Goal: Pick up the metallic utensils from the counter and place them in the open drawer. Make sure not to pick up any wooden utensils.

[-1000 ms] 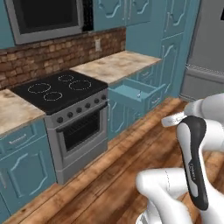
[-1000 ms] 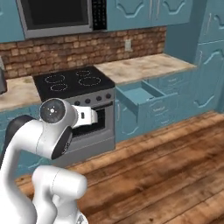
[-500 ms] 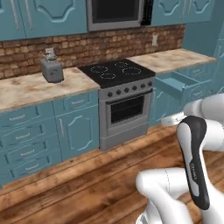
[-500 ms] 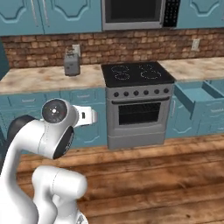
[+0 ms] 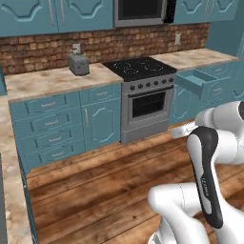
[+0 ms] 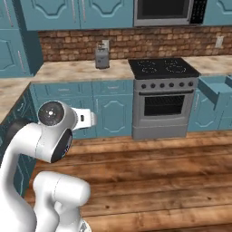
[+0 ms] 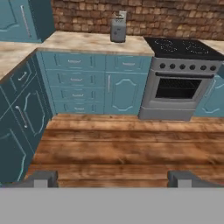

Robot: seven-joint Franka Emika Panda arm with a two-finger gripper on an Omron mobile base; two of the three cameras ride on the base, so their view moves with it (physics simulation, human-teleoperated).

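The beige counter (image 5: 47, 78) (image 6: 68, 70) (image 7: 83, 43) runs along the brick wall on teal cabinets. To the right of the stove the open drawer (image 5: 198, 83) (image 6: 217, 88) sticks out, and its inside is partly hidden from here. The metallic utensils and the wooden utensils are out of view. My gripper (image 7: 112, 180) is open with nothing between its fingertips (image 7: 41, 179). It hangs over the wooden floor, well back from the cabinets and facing them.
A silver toaster (image 5: 78, 63) (image 6: 102, 57) (image 7: 118, 29) stands on the counter left of the stove (image 5: 143, 69) (image 6: 163, 68) (image 7: 183, 48). A microwave (image 5: 143, 12) hangs above the stove. A side counter (image 5: 9, 167) runs along the left. Bare wood floor (image 7: 122, 140) lies ahead.
The whole picture has slid right as the base turned left: stove and drawer moved toward the right edge and the toaster came into view. The arm keeps its pose and the gripper stays open.
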